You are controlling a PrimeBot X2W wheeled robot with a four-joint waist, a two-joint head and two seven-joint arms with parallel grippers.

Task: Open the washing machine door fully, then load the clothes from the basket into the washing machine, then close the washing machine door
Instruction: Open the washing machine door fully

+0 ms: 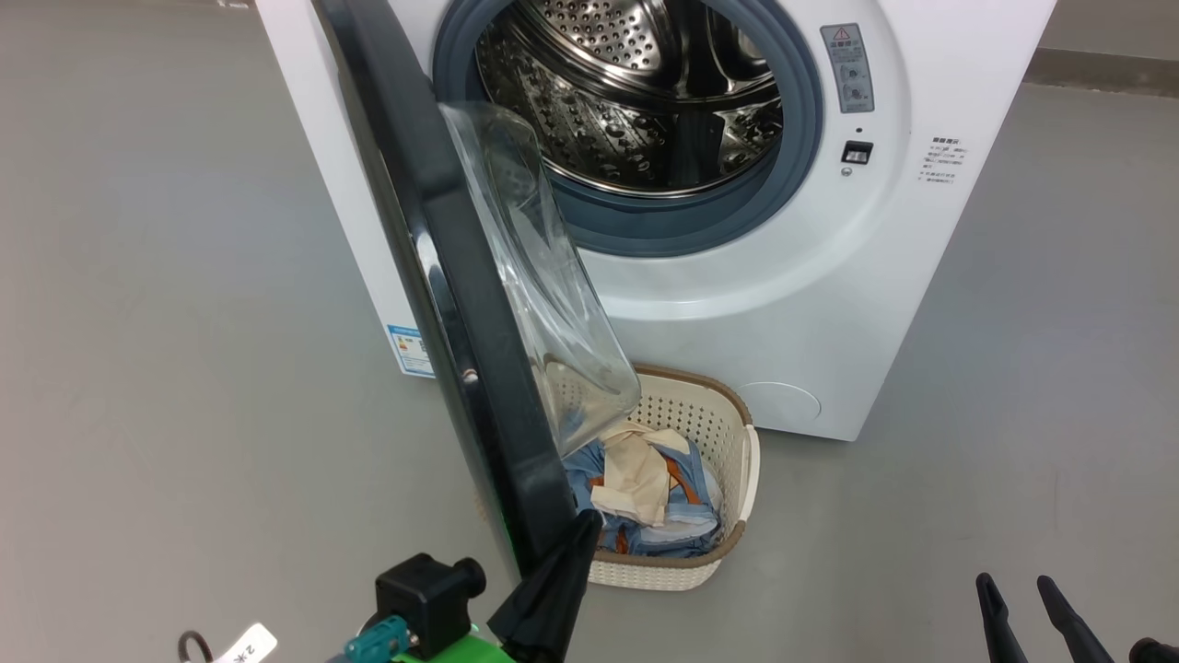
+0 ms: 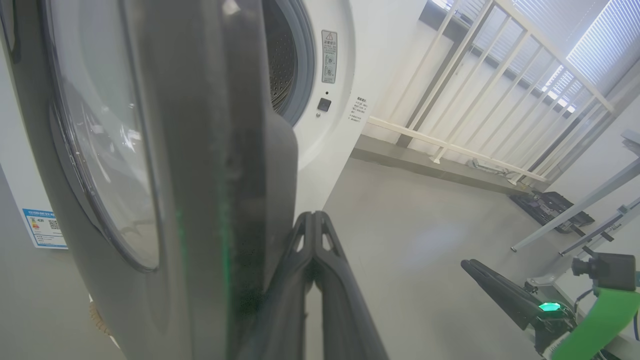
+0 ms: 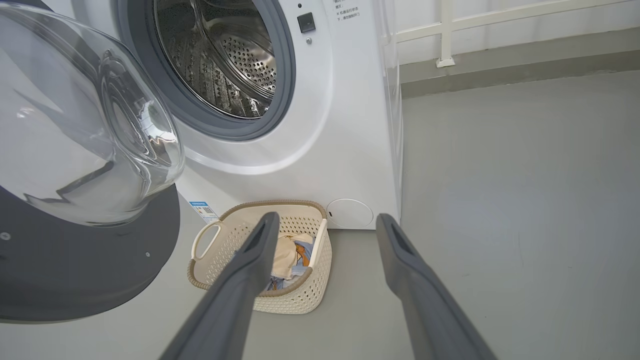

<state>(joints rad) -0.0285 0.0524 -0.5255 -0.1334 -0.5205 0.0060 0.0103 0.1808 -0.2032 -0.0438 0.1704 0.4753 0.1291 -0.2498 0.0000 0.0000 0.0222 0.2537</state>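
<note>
There is one washing machine (image 1: 811, 304) with one washing machine door (image 1: 461, 276), one basket (image 1: 728, 433) holding clothes (image 1: 645, 479) of two fabrics, and one blue label (image 1: 410, 350).

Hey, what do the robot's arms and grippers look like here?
The left gripper and right gripper each have two long, tapered dark grey fingers, slotted near the tips. The left wrist carries a black boxy camera, teal connector, cable loop and written white tag; the right shows a green bracket and glowing green light.

Smooth grey floor (image 1: 138, 276); white railing (image 2: 450, 147) before bright louvred window (image 2: 595, 50); dark case (image 2: 550, 210) on floor.
</note>
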